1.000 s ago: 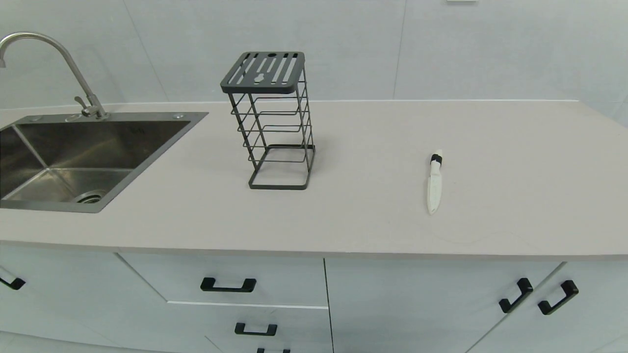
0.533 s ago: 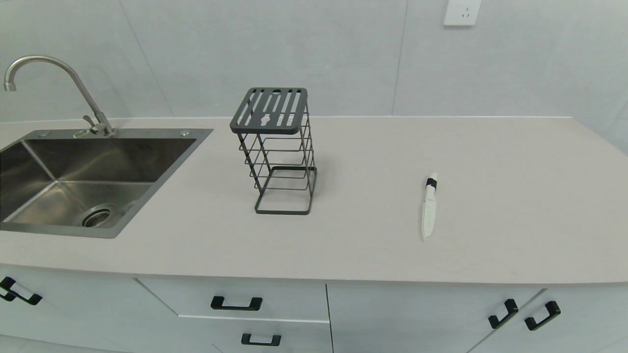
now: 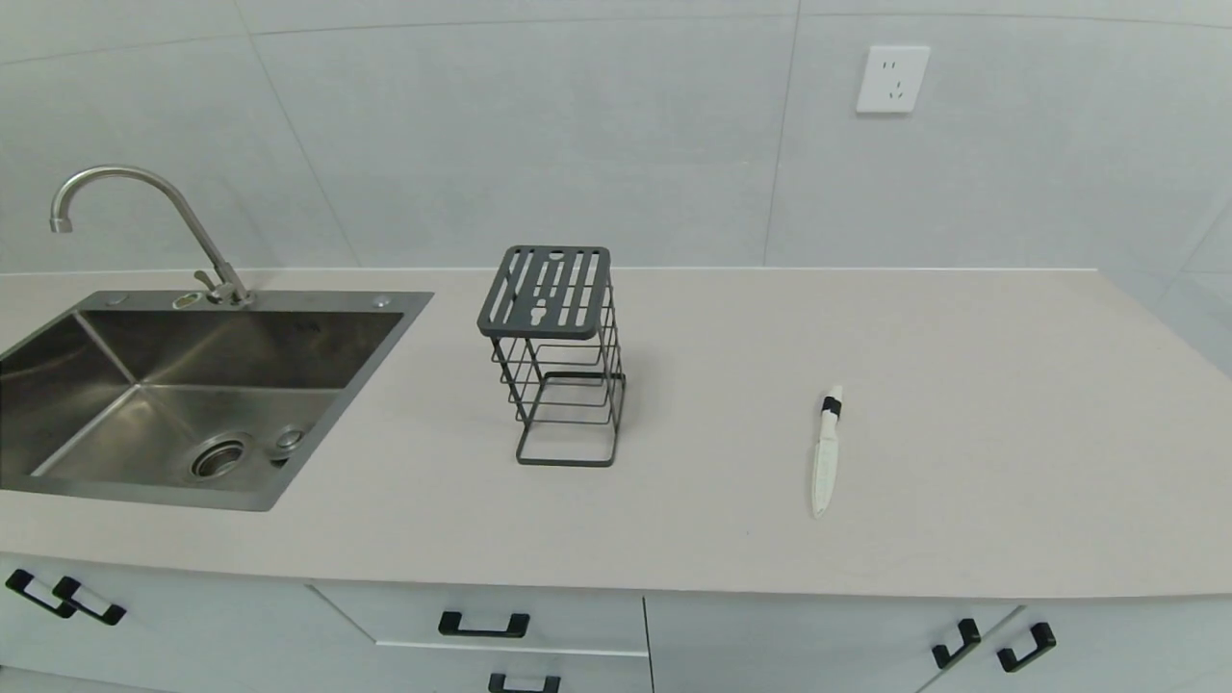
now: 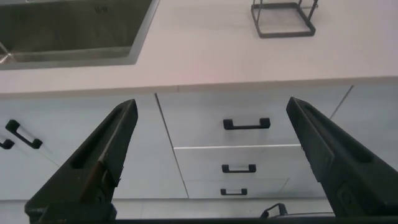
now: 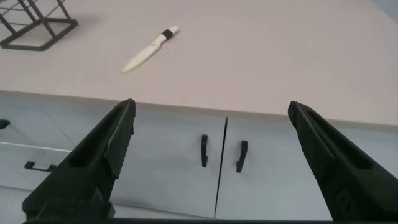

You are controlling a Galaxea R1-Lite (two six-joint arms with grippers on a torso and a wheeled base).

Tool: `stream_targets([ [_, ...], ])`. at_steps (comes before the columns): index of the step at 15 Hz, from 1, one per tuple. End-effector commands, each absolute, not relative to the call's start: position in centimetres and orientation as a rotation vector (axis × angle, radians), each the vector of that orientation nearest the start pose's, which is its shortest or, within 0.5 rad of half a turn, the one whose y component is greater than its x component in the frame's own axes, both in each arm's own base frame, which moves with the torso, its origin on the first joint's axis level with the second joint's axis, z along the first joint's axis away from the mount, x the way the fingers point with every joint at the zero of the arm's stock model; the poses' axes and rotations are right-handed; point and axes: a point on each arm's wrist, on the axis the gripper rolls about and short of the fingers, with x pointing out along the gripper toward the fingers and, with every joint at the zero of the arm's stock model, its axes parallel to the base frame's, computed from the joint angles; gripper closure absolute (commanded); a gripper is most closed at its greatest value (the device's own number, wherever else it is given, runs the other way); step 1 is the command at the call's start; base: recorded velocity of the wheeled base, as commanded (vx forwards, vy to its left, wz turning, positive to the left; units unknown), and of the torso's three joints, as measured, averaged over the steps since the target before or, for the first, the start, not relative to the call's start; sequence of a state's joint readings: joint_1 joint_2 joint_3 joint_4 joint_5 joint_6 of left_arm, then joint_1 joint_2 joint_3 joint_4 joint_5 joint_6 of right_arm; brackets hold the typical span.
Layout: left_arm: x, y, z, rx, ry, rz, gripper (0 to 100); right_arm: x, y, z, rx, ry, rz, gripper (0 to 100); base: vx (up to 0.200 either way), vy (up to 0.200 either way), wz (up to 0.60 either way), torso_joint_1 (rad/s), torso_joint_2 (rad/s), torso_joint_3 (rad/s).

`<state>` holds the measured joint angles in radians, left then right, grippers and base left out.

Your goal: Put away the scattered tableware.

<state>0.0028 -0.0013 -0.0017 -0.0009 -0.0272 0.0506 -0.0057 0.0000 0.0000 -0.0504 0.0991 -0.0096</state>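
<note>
Located knife [image 3: 826, 452] flat on desk [image 3: 972, 385], well right of rack [image 3: 558, 356], long axis near-far, pointed end nearward. Noted right end effector [image 5: 211, 107] and left end effector [image 4: 211, 106] spread wide, empty. Judged right nearer.

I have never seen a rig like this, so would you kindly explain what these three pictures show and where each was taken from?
This is a two-armed robot. The wide picture comes from its head camera, looking down at a counter with a sink, a wire rack and a knife lying flat. The other two come from cameras on its wrists: the dark prongs are the left gripper and right gripper, both open, holding nothing.
</note>
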Motion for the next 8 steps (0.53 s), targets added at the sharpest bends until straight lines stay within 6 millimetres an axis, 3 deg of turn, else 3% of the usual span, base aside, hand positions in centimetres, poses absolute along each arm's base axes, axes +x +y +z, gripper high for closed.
stream_targets([
  [1, -2.29, -0.07, 7.61, 0.051, -0.004, -0.024, 0, -2.3, 0.24, 8.07, -0.012, -0.051, 0.093, 0, 0.0, 0.0, 0.0, 0.315, -0.61, -0.305],
  [4, -2.29, -0.07, 7.61, 0.038, -0.004, -0.024, 0, -2.3, 0.24, 8.07, -0.01, -0.051, 0.093, 0, 0.0, 0.0, -0.6, 0.246, -0.48, -0.229],
  [8, -2.29, -0.07, 7.61, 0.035, -0.004, -0.024, 0, -2.3, 0.24, 8.07, -0.013, -0.051, 0.093, 0, 0.0, 0.0, 0.0, 0.068, -0.14, -0.066],
])
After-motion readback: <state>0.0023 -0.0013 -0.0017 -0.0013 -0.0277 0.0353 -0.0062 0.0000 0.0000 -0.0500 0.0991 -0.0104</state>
